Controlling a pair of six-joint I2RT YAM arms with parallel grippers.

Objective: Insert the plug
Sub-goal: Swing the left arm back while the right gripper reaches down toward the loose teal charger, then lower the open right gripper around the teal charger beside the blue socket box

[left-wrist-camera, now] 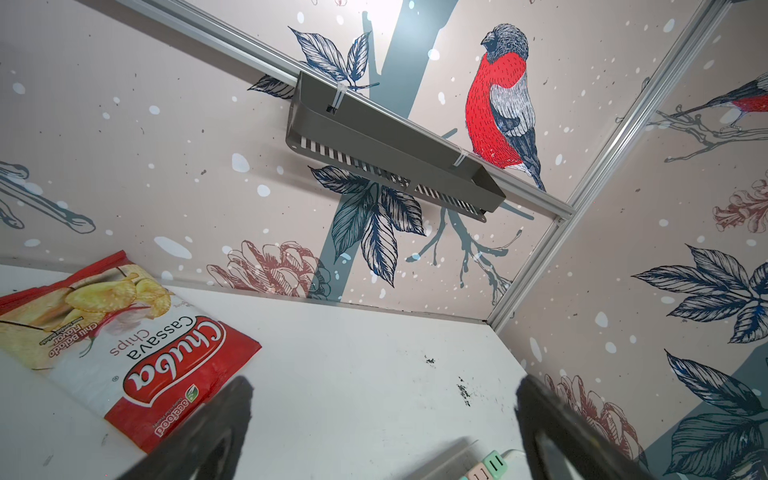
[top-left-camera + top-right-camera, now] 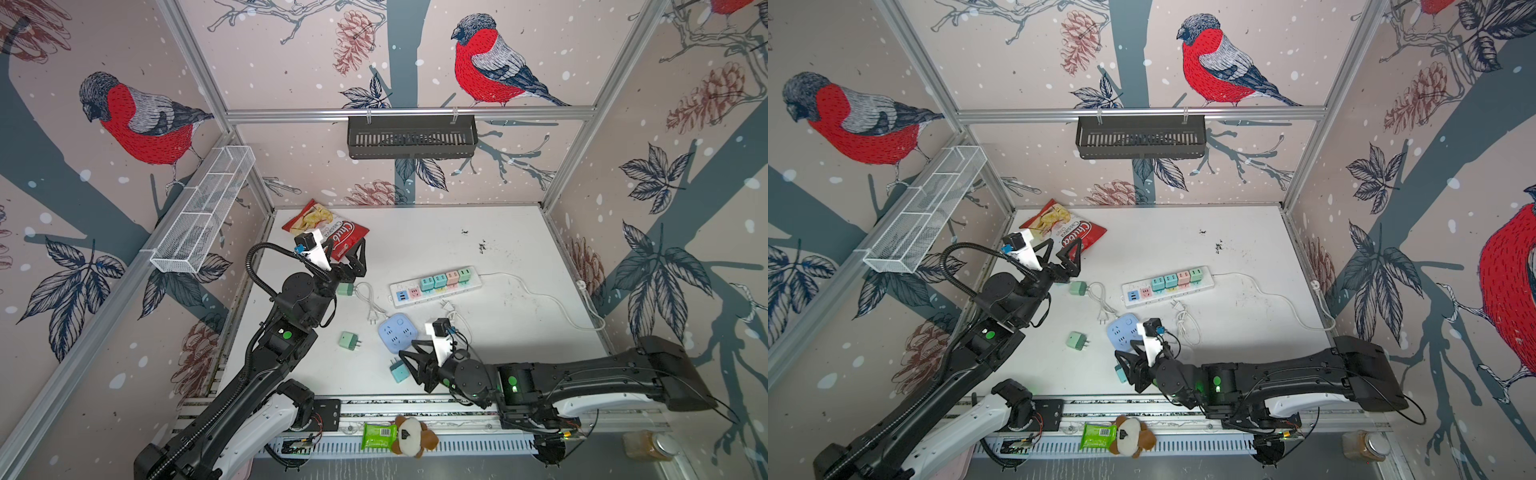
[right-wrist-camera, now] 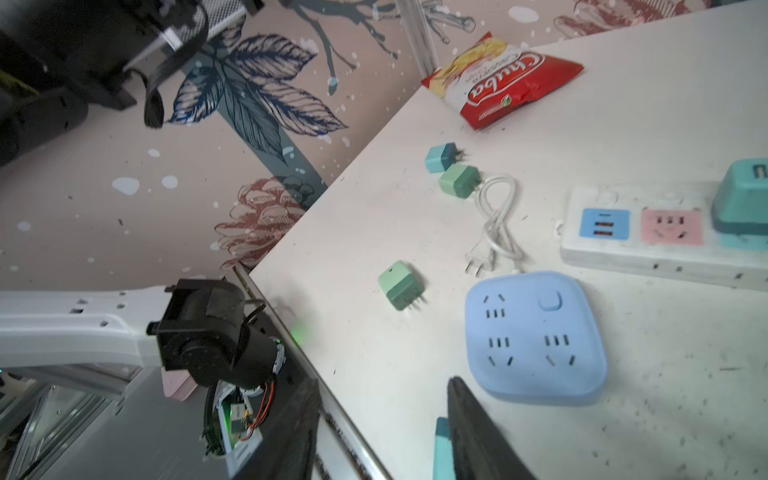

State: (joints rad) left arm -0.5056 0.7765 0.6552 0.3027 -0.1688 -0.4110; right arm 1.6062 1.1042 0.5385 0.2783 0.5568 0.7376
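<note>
In both top views the left hand is spread, well apart from the blue socket block; the right hand is still above the teal plug, just beside that block. The left wrist view shows the left fingers far apart. In the right wrist view one finger only overlaps the plug; it isn't pinched.

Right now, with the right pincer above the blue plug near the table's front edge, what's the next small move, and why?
Probably lower the open right pincer to the blue plug before closing it. Its fingers are still above the plug, which lies on the table, so there's no grip yet.
</note>
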